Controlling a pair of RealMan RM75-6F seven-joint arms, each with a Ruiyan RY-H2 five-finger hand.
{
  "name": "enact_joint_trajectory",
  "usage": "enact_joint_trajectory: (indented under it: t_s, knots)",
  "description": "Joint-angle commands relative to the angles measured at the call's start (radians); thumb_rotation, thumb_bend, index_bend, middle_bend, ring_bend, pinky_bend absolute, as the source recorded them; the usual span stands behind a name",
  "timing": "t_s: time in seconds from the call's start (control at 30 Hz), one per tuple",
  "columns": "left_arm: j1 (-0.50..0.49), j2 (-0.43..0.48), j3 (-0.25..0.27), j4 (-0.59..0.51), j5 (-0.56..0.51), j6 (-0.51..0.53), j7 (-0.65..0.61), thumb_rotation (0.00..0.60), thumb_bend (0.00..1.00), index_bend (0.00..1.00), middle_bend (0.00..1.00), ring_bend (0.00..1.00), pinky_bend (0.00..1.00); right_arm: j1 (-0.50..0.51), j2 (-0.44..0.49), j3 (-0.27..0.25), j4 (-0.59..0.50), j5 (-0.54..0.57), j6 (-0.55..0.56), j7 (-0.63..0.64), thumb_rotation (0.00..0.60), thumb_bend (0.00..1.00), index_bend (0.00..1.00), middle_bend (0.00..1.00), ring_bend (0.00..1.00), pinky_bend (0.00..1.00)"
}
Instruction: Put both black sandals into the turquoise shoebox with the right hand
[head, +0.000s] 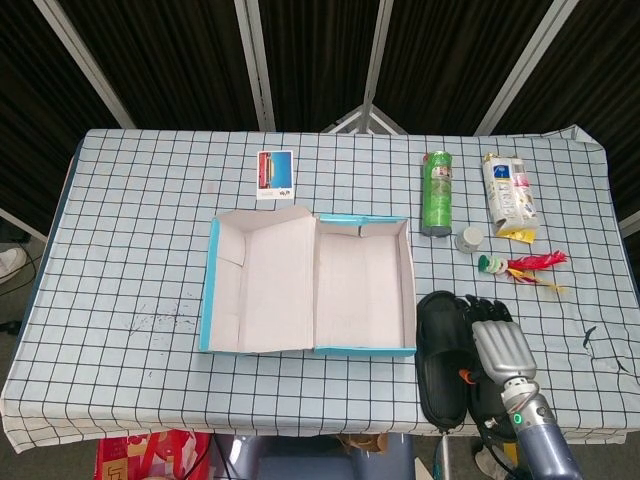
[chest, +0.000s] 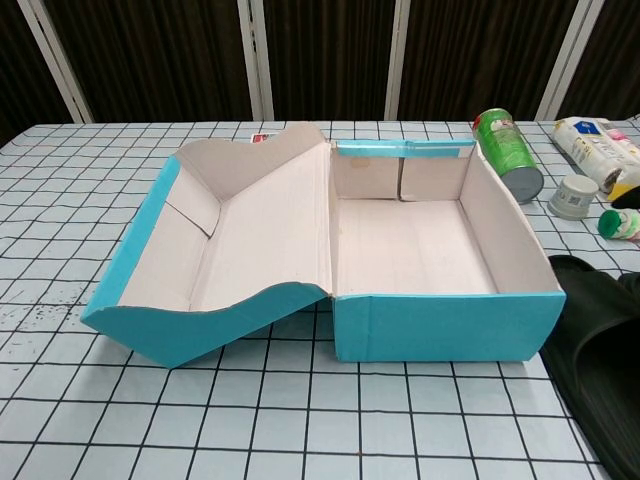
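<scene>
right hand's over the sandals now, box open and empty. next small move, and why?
Probably move the right hand further left, over the sandal nearest the box. The hand covers the right-side sandal but no grip shows; both sandals lie on the table beside the turquoise shoebox, the other sandal nearest its wall.

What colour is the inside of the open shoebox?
The turquoise shoebox is pale pinkish-white cardboard inside; the chest view shows it best.

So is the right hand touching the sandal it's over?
No, not yet. In the head view the right hand covers the right-side sandal from above, still well clear of it; the chest view shows only a dark fingertip at its right edge.
</scene>
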Motion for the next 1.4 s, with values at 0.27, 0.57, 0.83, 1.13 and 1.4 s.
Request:
enact_joint_trajectory:
  t_s: [0.27,0.57,0.83,1.13,1.4]
  knots:
    - [0.001,0.003,-0.004,0.001,-0.012,-0.003,0.0,0.6,0.37,0.1,0.03,0.0,0.09,0.098,-0.115,0.022,0.085,0.102,0.004,-0.029,0.6,0.16,0.0,0.05,0.04,0.0]
    - [0.0,0.006,-0.01,0.007,-0.028,-0.01,-0.008,0.6,0.37,0.1,0.03,0.0,0.09,0.151,-0.162,0.011,0.176,0.14,-0.029,-0.02,0.6,0.16,0.0,0.05,0.04,0.0]
    - [-0.002,0.003,-0.01,0.005,-0.03,-0.01,0.004,0.6,0.37,0.1,0.03,0.0,0.09,0.172,-0.175,-0.015,0.231,0.148,-0.062,0.019,0.6,0.16,0.0,0.05,0.04,0.0]
    - [-0.003,0.001,-0.012,0.005,-0.037,-0.013,0.013,0.6,0.37,0.1,0.03,0.0,0.09,0.207,-0.191,-0.028,0.28,0.17,-0.091,0.027,0.6,0.16,0.0,0.05,0.04,0.0]
    - [-0.003,0.001,-0.015,0.006,-0.043,-0.012,0.014,0.6,0.37,0.1,0.03,0.0,0.09,0.271,-0.2,-0.029,0.329,0.23,-0.127,-0.013,0.6,0.16,0.01,0.1,0.04,0.0]
